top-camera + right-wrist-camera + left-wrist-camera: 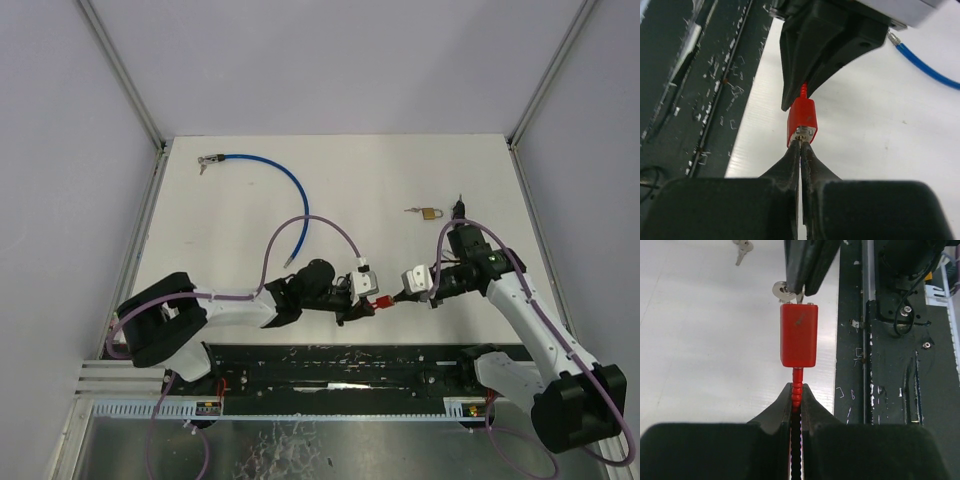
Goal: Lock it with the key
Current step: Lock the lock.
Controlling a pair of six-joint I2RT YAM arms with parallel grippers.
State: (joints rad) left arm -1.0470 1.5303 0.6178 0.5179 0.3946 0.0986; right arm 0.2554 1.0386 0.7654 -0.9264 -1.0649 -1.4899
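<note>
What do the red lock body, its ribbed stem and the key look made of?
The red lock body looks like plastic or painted shell: satin, uniform colour, scuffed. The ribbed stem matches, probably plastic-coated. The key looks bare metal: silvery, reflective.

The red lock body (798, 335), a smooth rectangular block, is held horizontal just above the near edge of the table (240, 220). A ribbed red shackle (797, 385) leaves its rear end, and a silver key (781, 291) sits at the opposite, keyhole end.
</note>
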